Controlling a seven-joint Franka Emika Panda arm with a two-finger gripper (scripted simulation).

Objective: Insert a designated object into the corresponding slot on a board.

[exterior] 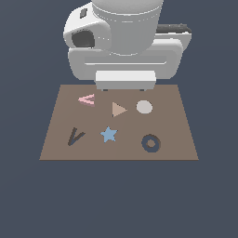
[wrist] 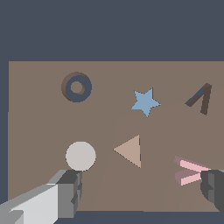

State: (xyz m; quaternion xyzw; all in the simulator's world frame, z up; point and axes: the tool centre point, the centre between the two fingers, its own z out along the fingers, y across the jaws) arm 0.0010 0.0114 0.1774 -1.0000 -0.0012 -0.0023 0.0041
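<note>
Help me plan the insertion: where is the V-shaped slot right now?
In the exterior view, the dark V-shaped slot sits on the brown board's left side near its front edge, left of the blue star and below the pink chevron.

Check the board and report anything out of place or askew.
Only the pink chevron stands out: it lies loose on the board, apart from its dark V-shaped slot and turned differently from it. The tan triangle, pale disc, blue star and dark ring lie flat, undamaged.

simulated tabletop, flat slate backdrop
</note>
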